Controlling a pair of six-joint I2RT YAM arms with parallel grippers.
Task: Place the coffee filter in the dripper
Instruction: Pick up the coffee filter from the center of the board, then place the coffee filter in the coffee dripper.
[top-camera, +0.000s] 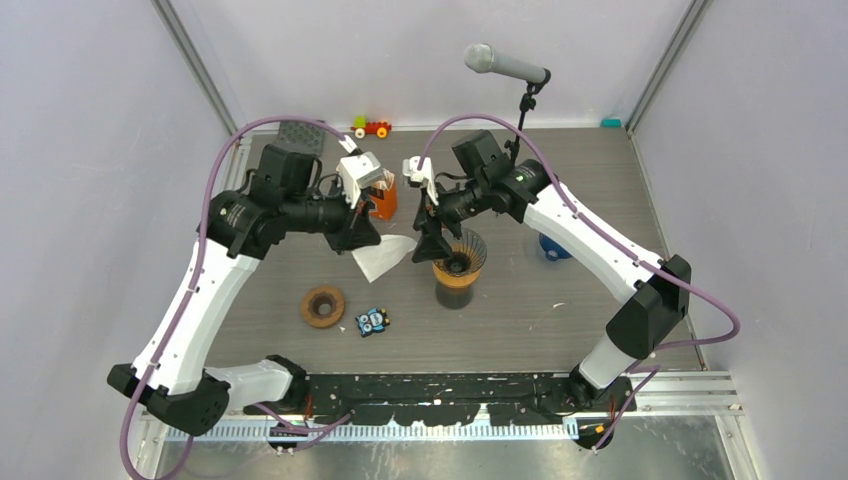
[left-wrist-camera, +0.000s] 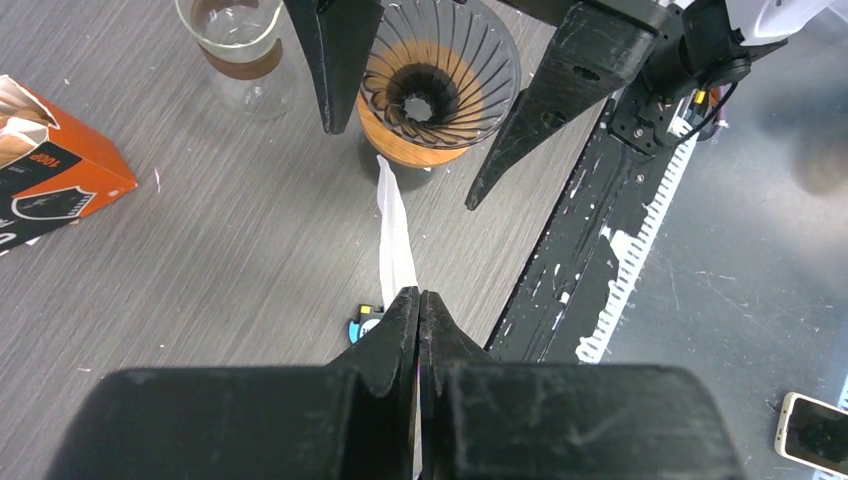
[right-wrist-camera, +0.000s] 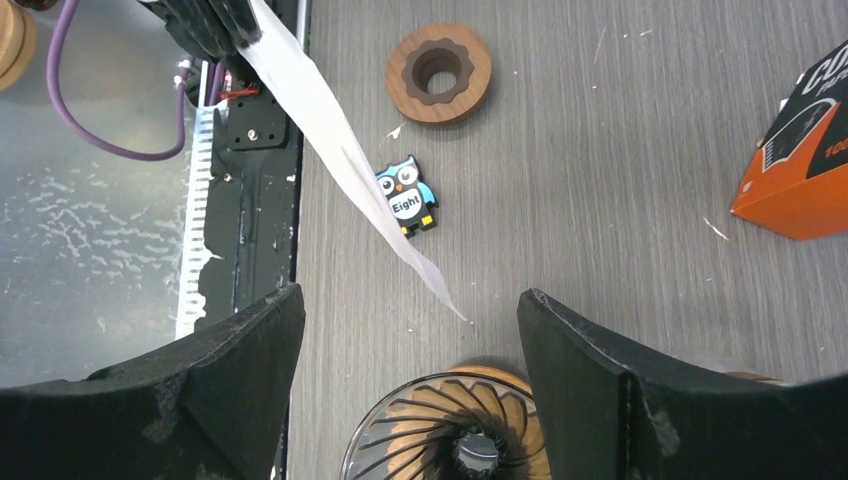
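Counter (top-camera: 560, 320) of grey wood-grain laminate; we list items from left to right.

1. Brown wooden doughnut-shaped ring (top-camera: 322, 306), lying flat near the left arm's forearm.
2. Small blue owl tile lettered "Eight" (right-wrist-camera: 406, 194), flat on the counter just right of the ring.
3. Left pincer (left-wrist-camera: 418, 300), clenched on the white paper coffee filter (left-wrist-camera: 395, 235). We see the filter pinched at one edge and held off the counter. It is folded flat, and its free tip reaches toward the dripper's near side. It is not in the dripper.
4. Orange cardboard carton with black print (top-camera: 384, 200), standing behind the filter.
5. Small multi-coloured toy vehicle (top-camera: 371, 127), at the far edge of the counter.
6. Right pincer (right-wrist-camera: 410, 293), released and grasping nothing. We see its two black fingers spread wide, one on either side of the dripper, above it.
7. Clear ribbed glass cone dripper on an amber base (left-wrist-camera: 440, 75), upright at mid-counter, with no filter in its cone.
8. Clear glass vessel with a brown band (left-wrist-camera: 240, 50), beside the dripper.
9. Grey microphone on a black stand (top-camera: 505, 65), at the rear right.
10. Blue object (top-camera: 553, 247), partly hidden by the right arm; we cannot identify it.
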